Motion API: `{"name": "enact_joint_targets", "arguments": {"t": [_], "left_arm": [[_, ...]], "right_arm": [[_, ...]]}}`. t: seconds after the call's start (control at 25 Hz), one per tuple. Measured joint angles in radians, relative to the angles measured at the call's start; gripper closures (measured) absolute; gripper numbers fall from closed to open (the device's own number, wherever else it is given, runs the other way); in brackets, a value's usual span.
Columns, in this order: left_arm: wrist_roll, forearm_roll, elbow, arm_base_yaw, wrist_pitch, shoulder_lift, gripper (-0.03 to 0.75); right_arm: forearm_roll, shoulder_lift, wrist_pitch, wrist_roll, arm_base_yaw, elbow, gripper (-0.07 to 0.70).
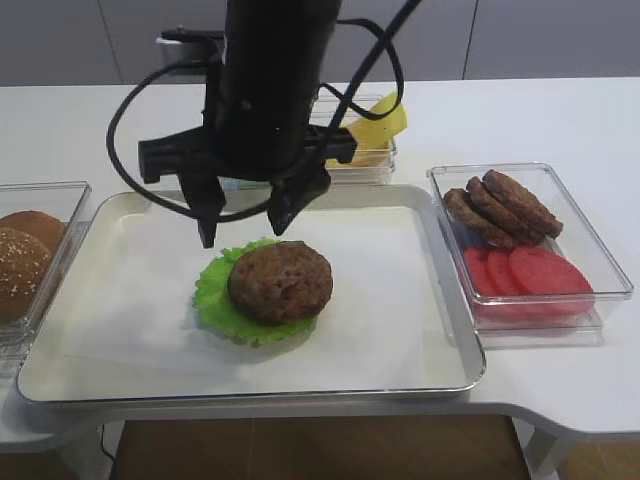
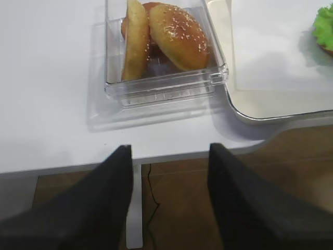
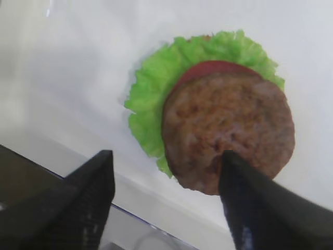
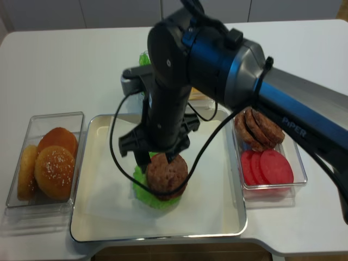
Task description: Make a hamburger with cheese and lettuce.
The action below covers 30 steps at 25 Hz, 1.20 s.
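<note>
The right gripper (image 1: 243, 222) hangs just above the hamburger (image 1: 272, 285) on the tray (image 1: 440, 300), jaws spread, holding nothing; the patty tops the stack. The left gripper (image 2: 169, 198) is spread too, empty.

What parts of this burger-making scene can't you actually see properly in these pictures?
- Cheese: both high views, partly hidden behind the robot arm; slices can't be counted.
- Tomato slice in the burger: only a red edge shows in the right wrist view; the patty covers the rest.
- Lettuce: left wrist view, cut off by the frame edge.
- Bun box: first high view, cropped at the left edge.
</note>
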<state>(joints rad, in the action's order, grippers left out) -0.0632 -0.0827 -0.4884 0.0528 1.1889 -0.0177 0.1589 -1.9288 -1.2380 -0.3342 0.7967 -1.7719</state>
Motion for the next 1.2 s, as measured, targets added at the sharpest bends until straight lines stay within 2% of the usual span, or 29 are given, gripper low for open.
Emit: {"name": "enact_joint_targets", "arguments": {"t": [0.12,0.48,0.64,1.2], "left_arm": [[0.0,0.0,0.0,0.0,0.0,0.0,0.363],[0.0,0.0,0.0,0.0,0.0,0.0,0.363],[0.0,0.0,0.0,0.0,0.0,0.0,0.363],[0.002,0.002,0.0,0.0,0.0,0.0,0.363]], "right_arm": [[-0.01,0.006,0.0,0.0,0.0,-0.031,0.139],[-0.115,0.082,-0.002,0.037,0.0,-0.033,0.139],[-0.144,0.144,-0.003,0.042,-0.019,0.003,0.139],[-0.205,0.507,-0.01,0.104,-0.299,0.302,0.139]]}}
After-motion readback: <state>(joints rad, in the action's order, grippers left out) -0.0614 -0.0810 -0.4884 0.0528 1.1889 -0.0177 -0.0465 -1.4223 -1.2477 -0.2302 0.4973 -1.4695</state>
